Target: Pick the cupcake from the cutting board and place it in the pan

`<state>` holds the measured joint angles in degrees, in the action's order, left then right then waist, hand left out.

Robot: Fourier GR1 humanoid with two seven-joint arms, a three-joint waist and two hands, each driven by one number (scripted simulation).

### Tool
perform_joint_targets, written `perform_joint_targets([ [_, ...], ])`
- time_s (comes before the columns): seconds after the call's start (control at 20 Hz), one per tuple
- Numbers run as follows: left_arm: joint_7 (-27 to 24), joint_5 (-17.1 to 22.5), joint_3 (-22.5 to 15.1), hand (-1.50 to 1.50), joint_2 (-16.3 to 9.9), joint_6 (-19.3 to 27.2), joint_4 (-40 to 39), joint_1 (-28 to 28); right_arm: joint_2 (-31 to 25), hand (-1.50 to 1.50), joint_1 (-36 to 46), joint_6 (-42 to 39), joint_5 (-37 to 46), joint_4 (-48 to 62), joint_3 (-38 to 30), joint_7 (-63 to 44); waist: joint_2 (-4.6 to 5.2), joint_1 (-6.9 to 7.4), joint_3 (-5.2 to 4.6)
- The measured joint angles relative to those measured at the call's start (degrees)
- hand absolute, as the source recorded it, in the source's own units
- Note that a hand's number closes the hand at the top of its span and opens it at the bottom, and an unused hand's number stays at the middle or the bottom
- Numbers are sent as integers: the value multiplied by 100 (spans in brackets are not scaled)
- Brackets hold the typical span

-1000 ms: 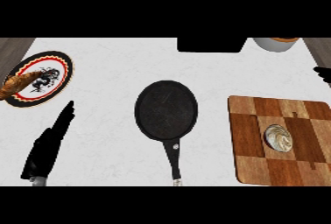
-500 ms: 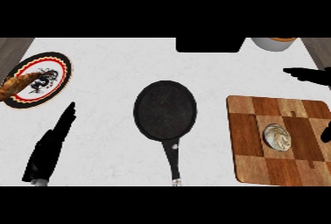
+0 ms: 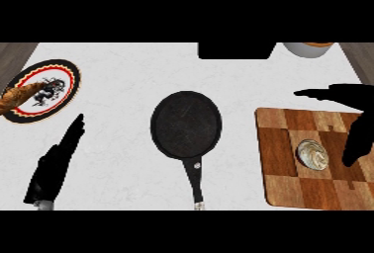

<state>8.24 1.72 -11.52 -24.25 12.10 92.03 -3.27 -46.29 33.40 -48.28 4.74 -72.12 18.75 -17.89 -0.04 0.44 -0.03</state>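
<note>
White-frosted cupcake, one, round, sits near middle of cutting board. Board: one, wooden, checkered light and dark blocks. Right hand to right of cupcake, fingers and thumb spread apart, holding nothing. One black round pan, matte, left of board, handle toward viewer. Left hand flat on counter, fingers straight together. One patterned plate at far left.
</note>
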Motion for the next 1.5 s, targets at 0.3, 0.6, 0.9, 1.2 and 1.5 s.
perform_joint_targets([
  [0.3, -130, -173, 102, 0, 178, -81, -127, -23, 265, -150, -166, -309, 308, -317, -71, -458, -2, -24, 1],
  [0.6, 12, -272, 257, 0, 281, -216, -1, -48, 577, -150, -430, -413, 692, -505, -145, -677, 0, -22, 3],
  [0.9, 85, -349, 388, 0, 327, -384, 151, -128, 773, -150, -620, -489, 1152, -560, -160, -830, 2, -16, 3],
  [1.2, -4, -525, 478, 0, 516, -486, 49, -134, 889, -150, -863, -577, 1680, -522, -243, -648, 3, -23, 3],
  [1.5, -23, -624, 664, 0, 642, -624, -52, -29, 1099, -150, -1062, -605, 2178, -554, -282, -523, 3, -26, 3],
])
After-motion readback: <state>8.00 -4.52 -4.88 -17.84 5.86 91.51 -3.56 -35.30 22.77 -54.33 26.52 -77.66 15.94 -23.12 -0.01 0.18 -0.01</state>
